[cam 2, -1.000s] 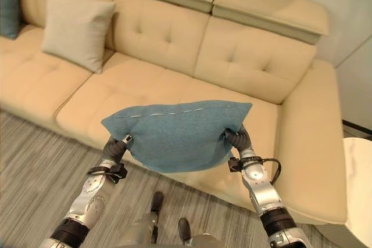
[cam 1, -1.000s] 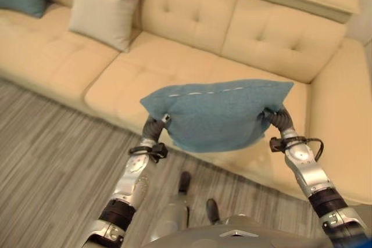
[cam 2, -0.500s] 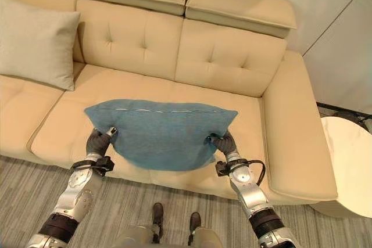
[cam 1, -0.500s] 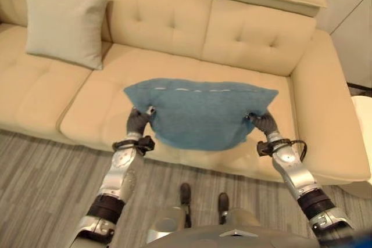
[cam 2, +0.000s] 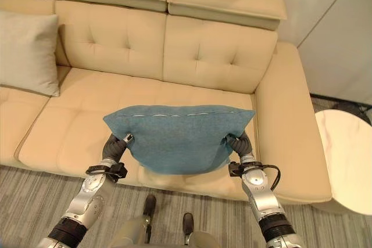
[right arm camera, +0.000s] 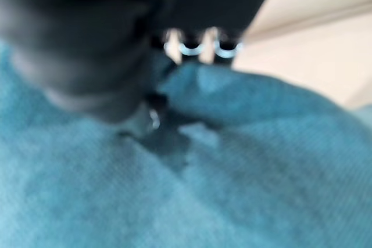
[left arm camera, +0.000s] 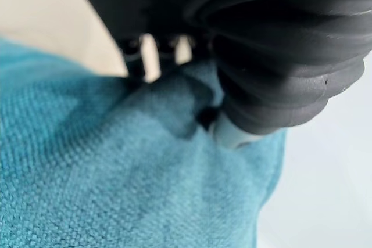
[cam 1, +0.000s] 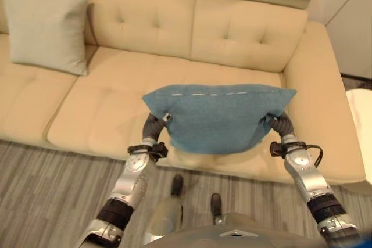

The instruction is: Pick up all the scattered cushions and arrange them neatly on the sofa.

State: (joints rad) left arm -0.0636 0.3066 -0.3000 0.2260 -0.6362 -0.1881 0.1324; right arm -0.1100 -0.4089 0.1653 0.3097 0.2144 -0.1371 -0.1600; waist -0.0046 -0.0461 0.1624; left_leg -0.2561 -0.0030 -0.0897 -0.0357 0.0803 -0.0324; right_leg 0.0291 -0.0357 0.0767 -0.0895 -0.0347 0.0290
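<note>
Looking down from the left eye view, the teal cushion hangs in the air above the front edge of the sofa, carried between the left hand and the right hand, one at each side, just below the upper corners. A beige cushion leans against the backrest well to the left.

From the right eye view, a round pale table stands beside the sofa's right armrest.

Seen in the left wrist view, fingers and thumb pinch a fold of teal fabric.

Seen in the right wrist view, that hand likewise clamps a bunched fold.

Both holds take only fabric at the sides, so my guess is a side could slip free, or an uneven release could drop the cushion off the seat edge.
</note>
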